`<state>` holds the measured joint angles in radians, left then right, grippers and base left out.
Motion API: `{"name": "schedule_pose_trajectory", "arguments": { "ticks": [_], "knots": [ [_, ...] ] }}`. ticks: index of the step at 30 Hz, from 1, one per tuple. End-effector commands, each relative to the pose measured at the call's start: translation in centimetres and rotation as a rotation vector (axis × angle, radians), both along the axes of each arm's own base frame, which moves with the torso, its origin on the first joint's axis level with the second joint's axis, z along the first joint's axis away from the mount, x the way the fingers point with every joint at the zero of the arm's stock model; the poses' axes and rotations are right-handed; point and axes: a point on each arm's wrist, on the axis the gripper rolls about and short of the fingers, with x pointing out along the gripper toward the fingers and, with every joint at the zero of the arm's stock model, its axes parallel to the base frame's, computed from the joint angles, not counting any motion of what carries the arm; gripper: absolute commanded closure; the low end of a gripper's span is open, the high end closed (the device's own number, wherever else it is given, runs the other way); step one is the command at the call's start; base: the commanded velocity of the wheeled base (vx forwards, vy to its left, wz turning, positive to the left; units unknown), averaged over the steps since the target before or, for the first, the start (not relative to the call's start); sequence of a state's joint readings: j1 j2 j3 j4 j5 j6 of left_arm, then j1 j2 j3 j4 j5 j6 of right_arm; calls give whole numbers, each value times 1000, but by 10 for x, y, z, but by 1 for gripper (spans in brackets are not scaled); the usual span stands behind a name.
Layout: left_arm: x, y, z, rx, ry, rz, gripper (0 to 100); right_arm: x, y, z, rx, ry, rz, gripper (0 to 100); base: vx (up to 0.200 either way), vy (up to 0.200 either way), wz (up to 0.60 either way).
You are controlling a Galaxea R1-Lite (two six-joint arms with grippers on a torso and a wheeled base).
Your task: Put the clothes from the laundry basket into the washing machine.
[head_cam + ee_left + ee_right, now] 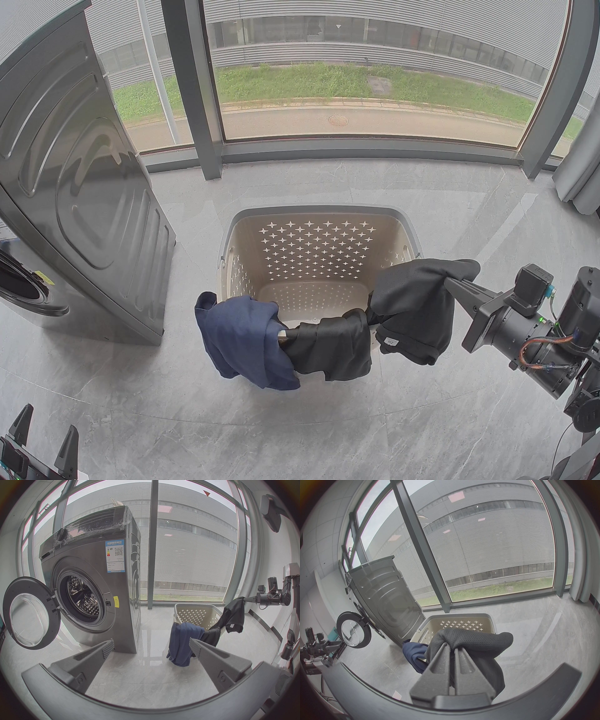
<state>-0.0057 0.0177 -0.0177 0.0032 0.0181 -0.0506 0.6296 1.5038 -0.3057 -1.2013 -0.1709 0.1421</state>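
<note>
The beige laundry basket (pixel 315 219) stands on the floor in front of me. A navy garment (pixel 240 340) hangs over its front-left rim. My right gripper (pixel 452 285) is shut on one end of a black garment (pixel 412 306), held above the basket's right front corner. The other end of that garment lies over the front rim. In the right wrist view the fingers (pixel 442 664) are pressed together on the black garment (pixel 475 639). My left gripper (pixel 49 422) is low at the near left, open and holding nothing. The washing machine (pixel 93 573) has its door (pixel 29 612) swung open.
The washing machine's side panel (pixel 81 187) is left of the basket. A window wall with a dark pillar (pixel 194 87) runs behind it, and a curtain (pixel 581 169) hangs at the far right. Bare grey floor (pixel 312 431) lies between me and the basket.
</note>
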Motion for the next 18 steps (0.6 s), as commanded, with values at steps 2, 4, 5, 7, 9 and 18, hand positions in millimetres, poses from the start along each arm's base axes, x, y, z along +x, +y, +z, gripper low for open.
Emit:
{"name": "schedule_pose_trajectory", "arguments": {
  "ticks": [2,4,5,7,9,18],
  "knots": [
    [0,0,-5,-2,-2,0,0,-7,-5,5,14,-20,-3,100,-200,0,0],
    [0,0,-5,-2,-2,0,0,-7,-5,5,14,-20,-5,100,-200,0,0],
    [0,0,-5,-2,-2,0,0,-7,-5,5,14,-20,-5,100,-200,0,0],
    [0,0,-5,-2,-2,0,0,-7,-5,5,15,-23,-5,100,-200,0,0],
    [0,0,-5,-2,-2,0,0,-7,-4,5,15,-23,-6,100,-200,0,0],
    [0,0,-5,0,-2,0,0,-6,-4,7,20,-29,-17,100,-133,0,0]
  ]
}}
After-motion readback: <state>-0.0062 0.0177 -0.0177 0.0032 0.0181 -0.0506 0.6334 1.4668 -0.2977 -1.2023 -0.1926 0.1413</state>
